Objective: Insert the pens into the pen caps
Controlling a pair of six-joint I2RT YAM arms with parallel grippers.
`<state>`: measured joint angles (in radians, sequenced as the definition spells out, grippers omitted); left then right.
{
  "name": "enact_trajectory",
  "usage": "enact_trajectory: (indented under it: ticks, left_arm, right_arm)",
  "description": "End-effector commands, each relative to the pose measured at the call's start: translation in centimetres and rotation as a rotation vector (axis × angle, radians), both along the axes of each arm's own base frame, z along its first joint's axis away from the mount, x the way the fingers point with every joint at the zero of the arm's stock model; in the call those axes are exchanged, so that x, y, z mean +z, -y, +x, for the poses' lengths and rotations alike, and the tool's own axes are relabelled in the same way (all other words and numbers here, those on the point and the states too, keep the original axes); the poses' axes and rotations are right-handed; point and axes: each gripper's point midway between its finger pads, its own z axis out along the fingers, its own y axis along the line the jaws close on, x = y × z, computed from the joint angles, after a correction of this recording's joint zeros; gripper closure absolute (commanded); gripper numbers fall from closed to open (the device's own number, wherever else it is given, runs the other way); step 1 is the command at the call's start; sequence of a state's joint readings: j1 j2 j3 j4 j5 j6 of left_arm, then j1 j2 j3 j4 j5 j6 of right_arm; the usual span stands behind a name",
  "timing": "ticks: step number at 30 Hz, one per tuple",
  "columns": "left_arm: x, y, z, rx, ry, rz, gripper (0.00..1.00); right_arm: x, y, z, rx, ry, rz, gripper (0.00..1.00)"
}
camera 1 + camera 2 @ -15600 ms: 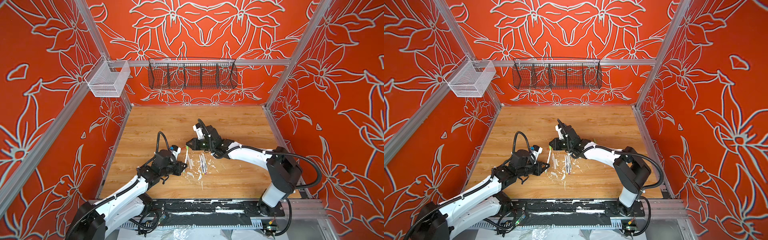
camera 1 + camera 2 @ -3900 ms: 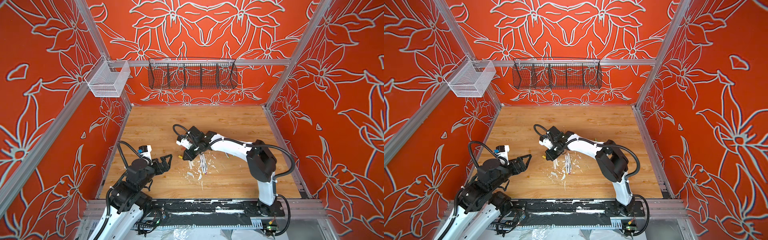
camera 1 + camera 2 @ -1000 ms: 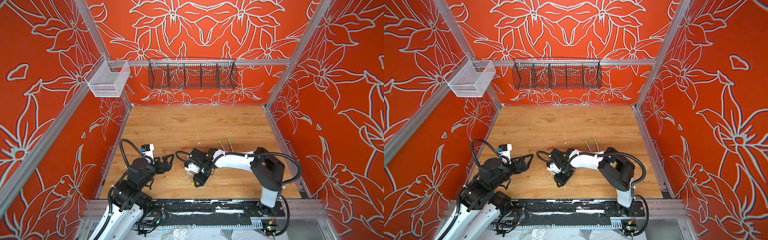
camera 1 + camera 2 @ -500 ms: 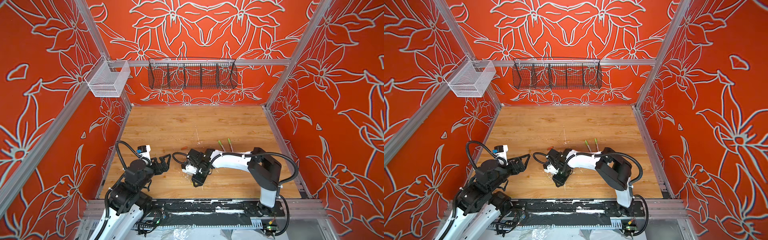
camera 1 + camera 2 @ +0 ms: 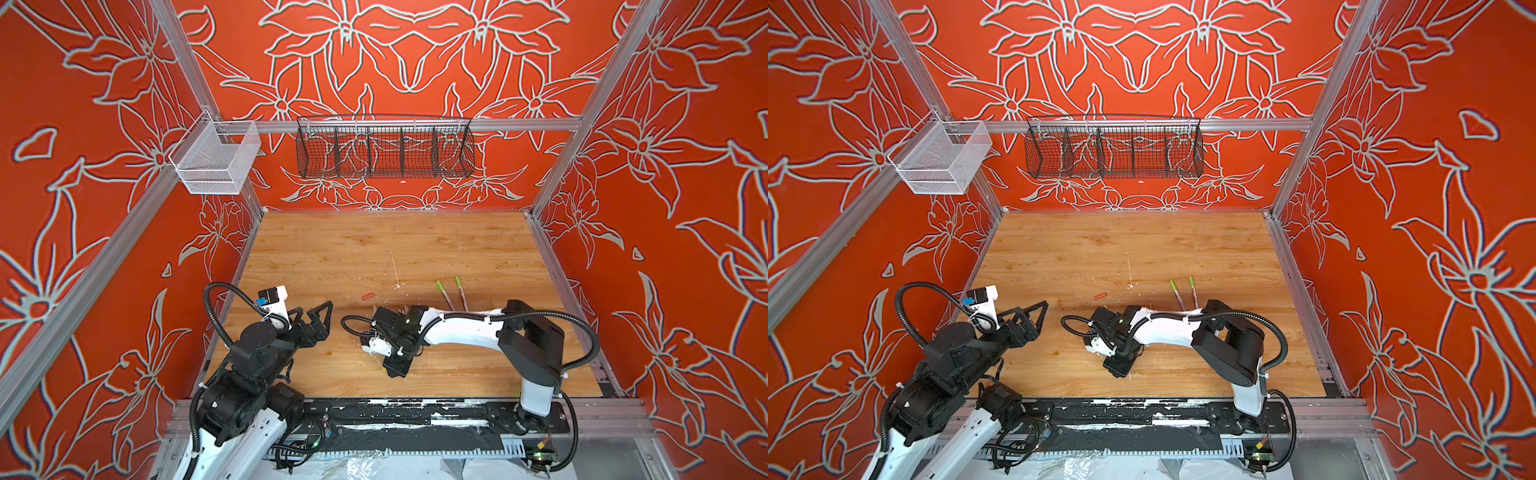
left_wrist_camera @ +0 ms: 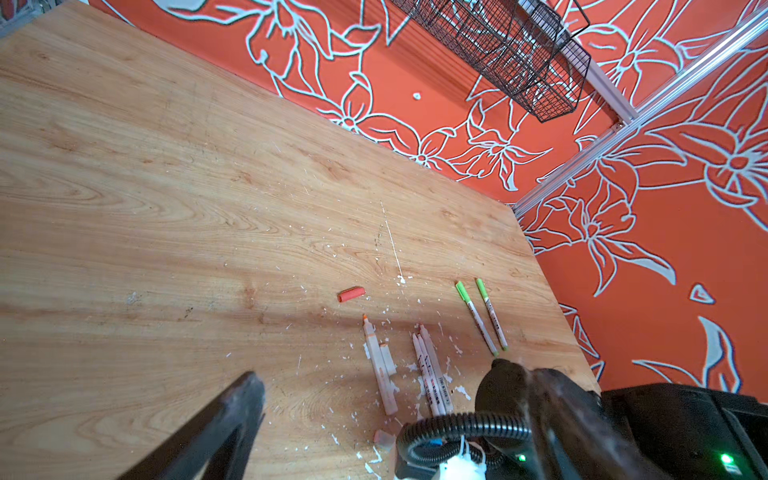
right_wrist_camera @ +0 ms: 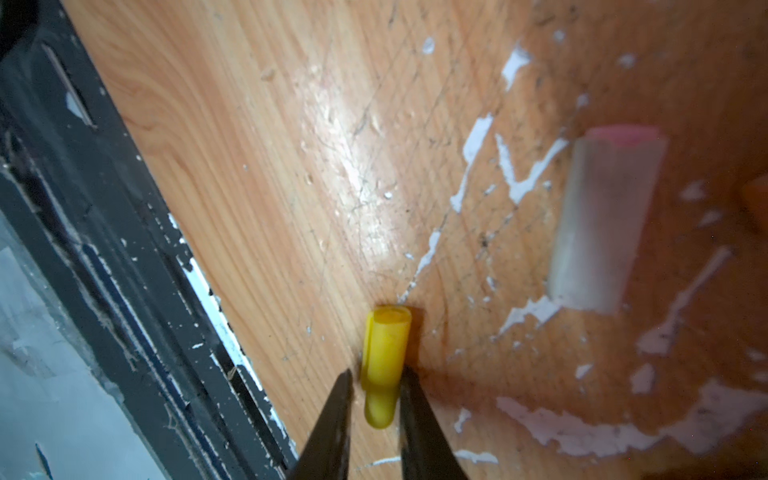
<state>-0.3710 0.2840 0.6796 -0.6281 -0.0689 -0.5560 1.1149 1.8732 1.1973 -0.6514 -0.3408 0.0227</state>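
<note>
In the lower centre of the right wrist view, the right gripper pinches a short yellow plastic pen cap lying on the wooden tabletop, while the left gripper hangs spread wide.

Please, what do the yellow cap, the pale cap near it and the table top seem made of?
The yellow cap: opaque plastic, smooth with a moulded rim.
The pale cap: probably frosted translucent plastic; pink shows at one end.
The table top: glossy wood-grain laminate or varnished wood, scratched, flecked white.
</note>
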Motion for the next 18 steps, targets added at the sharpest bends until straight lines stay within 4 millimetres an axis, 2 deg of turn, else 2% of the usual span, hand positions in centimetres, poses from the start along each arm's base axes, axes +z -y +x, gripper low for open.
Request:
enact_trajectory:
  ticks: [1,6,11,18]
  left_arm:
    - [-0.2,-0.2,0.0,0.007,-0.013,0.014,0.03]
    - [-0.8,-0.1,-0.1,0.001,-0.018,0.003,0.03]
    - [-1.2,0.2,-0.2,-0.014,-0.022,-0.006,0.03]
    - [-1.7,1.8,0.0,-0.089,-0.021,-0.037,0.03]
  right_arm:
    - [-2.3,2.7,-1.1,0.010,-0.008,-0.119,0.82]
    - [-1.3,2.0,-1.0,-0.009,-0.010,-0.073,0.85]
    - [0.5,1.1,0.9,-0.117,-0.012,-0.002,0.87]
    - [6.2,-0.6,4.8,-0.298,-0.044,0.234,0.87]
